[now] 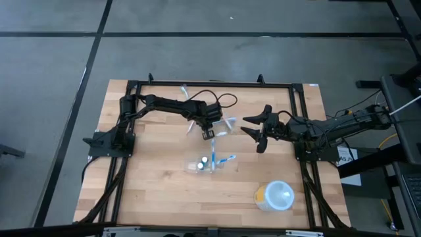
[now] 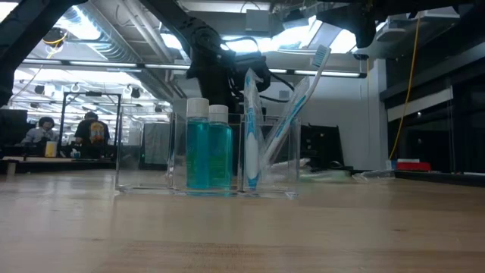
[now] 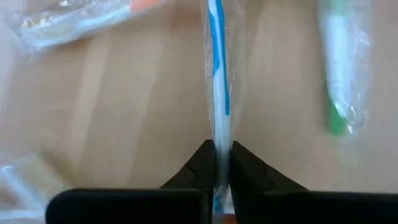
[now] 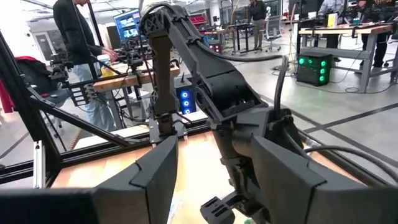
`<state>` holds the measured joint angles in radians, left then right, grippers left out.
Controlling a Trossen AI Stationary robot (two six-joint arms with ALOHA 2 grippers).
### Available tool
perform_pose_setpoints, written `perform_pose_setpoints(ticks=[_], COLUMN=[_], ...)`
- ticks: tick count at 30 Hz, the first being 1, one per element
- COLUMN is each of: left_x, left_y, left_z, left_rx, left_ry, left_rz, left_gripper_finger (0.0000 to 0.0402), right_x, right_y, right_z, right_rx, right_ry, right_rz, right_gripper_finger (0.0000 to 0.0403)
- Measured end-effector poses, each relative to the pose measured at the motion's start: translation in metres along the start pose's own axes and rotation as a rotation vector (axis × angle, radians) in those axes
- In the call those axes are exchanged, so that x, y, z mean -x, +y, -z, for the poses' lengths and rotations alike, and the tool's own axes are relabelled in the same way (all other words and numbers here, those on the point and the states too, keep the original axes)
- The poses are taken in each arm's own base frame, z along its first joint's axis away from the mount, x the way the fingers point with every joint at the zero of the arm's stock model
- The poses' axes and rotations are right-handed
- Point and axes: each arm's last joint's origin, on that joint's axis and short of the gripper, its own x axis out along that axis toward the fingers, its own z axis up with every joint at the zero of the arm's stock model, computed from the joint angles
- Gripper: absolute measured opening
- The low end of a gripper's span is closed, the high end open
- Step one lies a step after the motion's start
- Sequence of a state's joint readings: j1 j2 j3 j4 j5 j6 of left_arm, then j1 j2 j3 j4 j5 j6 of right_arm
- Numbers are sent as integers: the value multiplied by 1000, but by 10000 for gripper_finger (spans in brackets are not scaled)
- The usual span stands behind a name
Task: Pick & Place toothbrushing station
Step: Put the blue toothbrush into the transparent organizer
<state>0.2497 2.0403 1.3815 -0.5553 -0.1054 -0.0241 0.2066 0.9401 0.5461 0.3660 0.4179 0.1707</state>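
The toothbrushing station (image 1: pixel 209 164), a clear rectangular holder, stands on the wooden table (image 1: pixel 151 191) near its middle. In the low view the toothbrushing station (image 2: pixel 208 152) holds two bottles of blue liquid (image 2: pixel 208 148) and upright wrapped toothbrushes (image 2: pixel 252 129). Just beyond it, my left gripper (image 1: pixel 209 133) points down, shut on a blue-and-white wrapped toothbrush (image 3: pixel 217 74) that lies among other loose ones. My right gripper (image 1: pixel 258 133) hovers open to the right, above the table, holding nothing. My left gripper pinches the wrapped blue-and-white toothbrush between its two fingers, on the stretch of handle (image 3: pixel 221 146) right at the fingertips (image 3: pixel 202 163). The fingers come from above, slanting down, one on each side of the brush. The brush runs on away from them, low over the tabletop.
Other wrapped toothbrushes lie around the held one: an orange one (image 3: pixel 81 18), a green one (image 3: pixel 342 68) and one more (image 3: pixel 25 177). A round white and yellow container (image 1: pixel 276 195) stands at the near right. A dark frame (image 1: pixel 210 83) borders the table.
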Motion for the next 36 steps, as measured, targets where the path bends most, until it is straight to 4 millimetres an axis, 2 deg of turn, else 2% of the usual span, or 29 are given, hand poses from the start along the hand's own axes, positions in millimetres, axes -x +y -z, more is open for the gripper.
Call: perform_pose_setpoints(ticks=[10, 23, 36], left_x=[11, 73, 129], left_y=[-5, -25, -5], left_z=[2, 1, 5], left_rx=[-19, -52, -27], left_ry=[27, -71, -196], left_rz=[-7, 155, -193], left_gripper_finger=[19, 19, 19], right_x=[0, 0, 0], right_y=[0, 1, 1], right_z=[1, 1, 1], right_rx=[0, -13, -14], right_ry=[7, 11, 11], right_rz=[-17, -44, -43], right_gripper_finger=[206, 206, 206])
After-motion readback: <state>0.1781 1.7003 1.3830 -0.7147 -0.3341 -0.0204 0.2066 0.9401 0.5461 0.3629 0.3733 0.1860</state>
